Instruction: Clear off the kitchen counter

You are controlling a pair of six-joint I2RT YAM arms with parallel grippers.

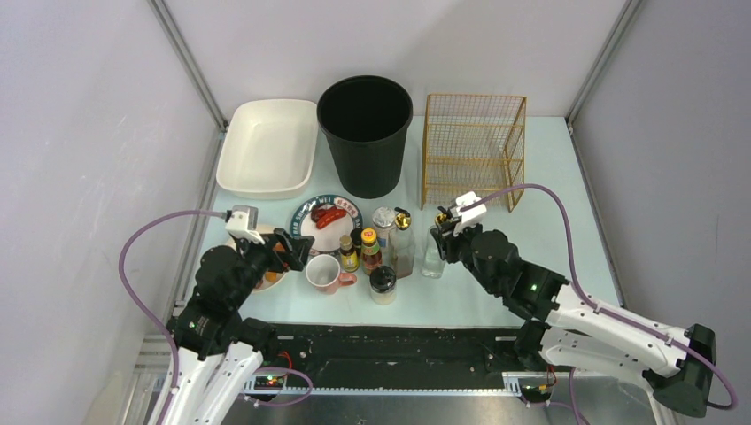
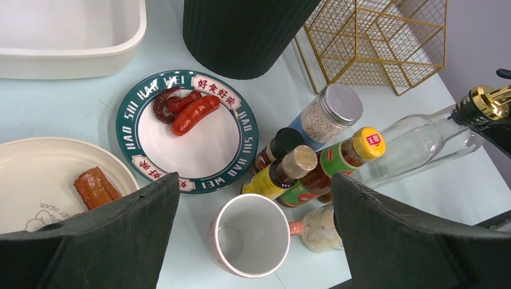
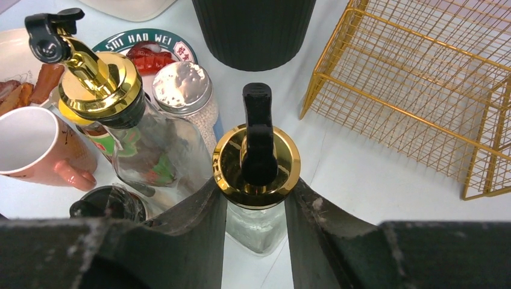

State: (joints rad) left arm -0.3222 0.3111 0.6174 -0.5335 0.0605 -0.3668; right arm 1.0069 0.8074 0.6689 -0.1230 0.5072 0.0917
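**Right hand on a glass bottle, left hand wide over the crockery**

The pale green bench [image 1: 567, 230] carries a crowd of things in its middle and back. Along the back stand a white tray [image 1: 266, 146], a black bin [image 1: 364, 133] and a gold wire rack [image 1: 472, 146], side by side from left to right.

The right hand [image 3: 256, 201] reaches in from the right, its two fingers pressed against either side of a clear glass bottle [image 3: 255, 150] just below its gold collar and black spout. The bottle stands upright on the bench at the right end of the cluster.

Just left of it are a second gold-topped bottle [image 3: 96, 84], a silver-lidded jar [image 3: 181, 87], a yellow-capped sauce bottle [image 2: 367, 143] and a black-lidded jar [image 1: 383, 282].

The left hand [image 1: 285, 251] hangs with its jaws spread wide and nothing between them. Below it in the wrist view are a pink mug [image 2: 250, 235] with a white inside, a green-rimmed plate [image 2: 129, 129] bearing sausages [image 2: 193, 114], and a cream plate [image 2: 36, 174] with a brown piece of food [image 2: 95, 186]
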